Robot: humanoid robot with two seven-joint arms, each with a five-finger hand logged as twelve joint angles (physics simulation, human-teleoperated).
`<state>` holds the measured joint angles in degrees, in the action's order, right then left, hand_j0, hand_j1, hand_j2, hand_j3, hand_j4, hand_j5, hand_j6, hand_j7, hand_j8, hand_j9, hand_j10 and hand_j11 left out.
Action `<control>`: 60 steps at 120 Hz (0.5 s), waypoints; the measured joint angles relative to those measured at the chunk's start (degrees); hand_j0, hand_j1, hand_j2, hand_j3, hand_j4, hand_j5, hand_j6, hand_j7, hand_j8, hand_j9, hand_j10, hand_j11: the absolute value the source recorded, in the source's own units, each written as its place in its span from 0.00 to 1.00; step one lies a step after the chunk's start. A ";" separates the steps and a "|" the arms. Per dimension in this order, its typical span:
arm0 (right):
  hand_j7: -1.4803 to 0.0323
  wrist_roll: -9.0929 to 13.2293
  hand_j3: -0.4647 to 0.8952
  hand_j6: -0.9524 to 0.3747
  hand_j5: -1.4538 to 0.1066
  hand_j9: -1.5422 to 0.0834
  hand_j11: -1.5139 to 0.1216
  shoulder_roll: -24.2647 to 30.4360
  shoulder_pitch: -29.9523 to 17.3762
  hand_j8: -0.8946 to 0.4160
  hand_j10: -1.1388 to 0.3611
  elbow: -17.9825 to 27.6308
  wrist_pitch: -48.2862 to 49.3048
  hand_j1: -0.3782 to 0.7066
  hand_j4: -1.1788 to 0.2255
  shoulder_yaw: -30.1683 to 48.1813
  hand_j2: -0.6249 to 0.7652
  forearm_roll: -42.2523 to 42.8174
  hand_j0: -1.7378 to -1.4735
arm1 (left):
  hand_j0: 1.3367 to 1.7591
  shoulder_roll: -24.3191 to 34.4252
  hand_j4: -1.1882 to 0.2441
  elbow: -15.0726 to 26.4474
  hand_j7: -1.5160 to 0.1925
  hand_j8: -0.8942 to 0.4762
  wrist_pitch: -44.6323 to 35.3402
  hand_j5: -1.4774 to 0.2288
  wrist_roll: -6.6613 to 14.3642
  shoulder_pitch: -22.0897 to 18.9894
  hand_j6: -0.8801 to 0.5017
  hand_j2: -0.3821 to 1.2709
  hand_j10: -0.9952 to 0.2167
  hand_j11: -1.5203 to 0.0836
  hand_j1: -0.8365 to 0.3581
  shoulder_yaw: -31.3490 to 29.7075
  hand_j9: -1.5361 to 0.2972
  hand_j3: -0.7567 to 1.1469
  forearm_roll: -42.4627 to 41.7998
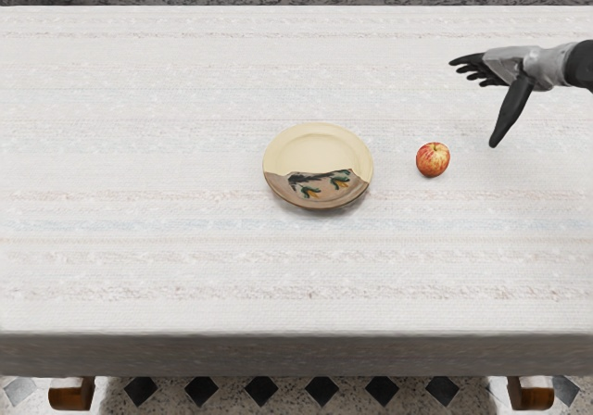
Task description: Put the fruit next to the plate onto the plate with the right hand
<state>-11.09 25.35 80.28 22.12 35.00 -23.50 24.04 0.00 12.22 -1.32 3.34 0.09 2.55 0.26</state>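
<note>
A red and yellow apple lies on the table just right of a cream plate that has a brown painted band with green leaves along its near side. The apple is apart from the plate's rim. My right hand comes in from the right edge, above and to the right of the apple, with its fingers spread and the thumb pointing down toward the table. It holds nothing and does not touch the apple.
The table carries a pale striped cloth and spans nearly the whole view. Its front edge runs along the bottom, over a checkered floor. A dark grey wall lies beyond the far edge.
</note>
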 joint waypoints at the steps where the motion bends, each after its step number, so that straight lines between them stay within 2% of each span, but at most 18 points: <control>1: 0.96 -0.05 0.34 0.70 0.92 0.94 0.91 0.02 0.00 0.67 0.75 0.00 0.00 0.04 0.83 -0.01 0.45 0.06 0.30 | 0.76 0.00 0.83 0.00 0.89 0.65 0.00 0.87 0.00 0.00 0.64 0.23 0.82 0.95 0.99 0.00 0.84 0.40 0.00; 32: 0.96 -0.48 0.34 0.70 0.92 0.94 0.91 -1.18 0.78 0.67 0.75 0.32 0.00 0.04 0.83 -0.01 0.45 0.66 0.30 | 0.76 0.00 0.83 0.00 0.89 0.65 0.00 0.87 0.00 0.00 0.64 0.23 0.82 0.95 0.99 0.00 0.84 0.40 0.00; 36: 0.96 0.75 0.34 0.70 0.92 0.93 0.91 -1.34 1.07 0.67 0.75 0.31 0.00 0.05 0.83 0.03 0.45 0.71 0.30 | 0.76 0.00 0.83 0.00 0.89 0.65 0.00 0.87 0.00 0.00 0.64 0.23 0.82 0.95 0.99 0.00 0.84 0.40 0.00; 47: 0.96 5.98 0.34 0.70 0.92 0.93 0.91 -2.02 1.82 0.67 0.75 0.43 0.00 0.05 0.82 0.30 0.45 0.75 0.30 | 0.76 0.00 0.83 0.00 0.89 0.65 0.00 0.87 0.00 0.00 0.64 0.23 0.82 0.95 0.99 0.00 0.84 0.40 0.00; 60: 0.96 11.35 0.34 0.70 0.91 0.93 0.91 -0.75 2.59 0.66 0.74 1.75 0.00 0.05 0.82 4.12 0.45 0.56 0.30 | 0.76 0.00 0.83 0.00 0.89 0.65 0.00 0.87 0.00 0.02 0.64 0.23 0.82 0.95 0.99 0.00 0.84 0.40 0.00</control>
<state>0.26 24.60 82.87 23.87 35.00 -19.38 24.60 0.00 12.22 -1.32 3.34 0.11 2.55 0.26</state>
